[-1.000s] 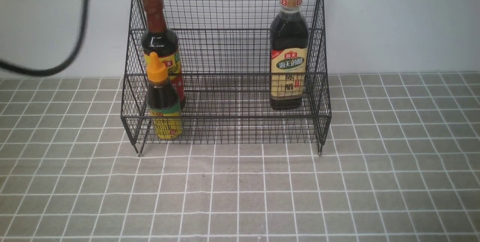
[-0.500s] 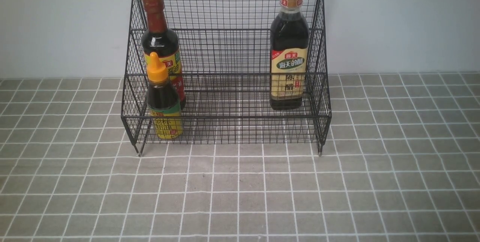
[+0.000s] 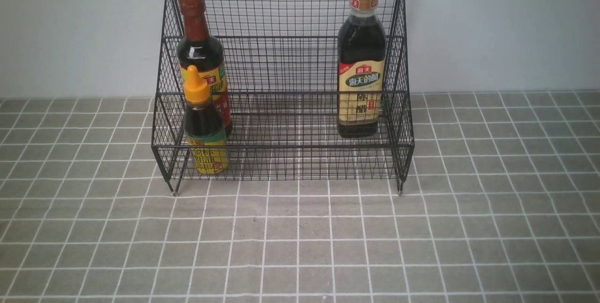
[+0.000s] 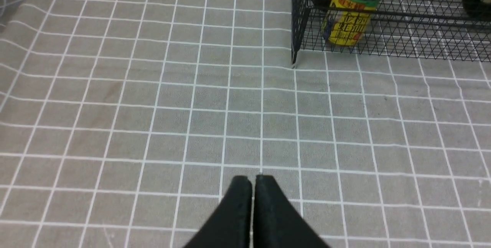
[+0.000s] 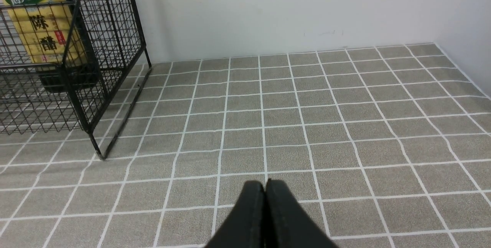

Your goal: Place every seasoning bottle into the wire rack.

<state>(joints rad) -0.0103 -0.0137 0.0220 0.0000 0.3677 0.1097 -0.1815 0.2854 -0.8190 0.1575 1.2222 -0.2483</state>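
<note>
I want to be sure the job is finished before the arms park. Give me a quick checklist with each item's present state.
1. Red-necked bottle upright on the upper tier of the wire rack: ok.
2. Orange-nozzle bottle upright on the lower tier: ok.
3. Tan-capped bottle upright inside the rack: ok.
4. No bottle left on the tablecloth: ok.
5. Left gripper shut and empty: ok.
6. Right gripper shut and empty: ok.
</note>
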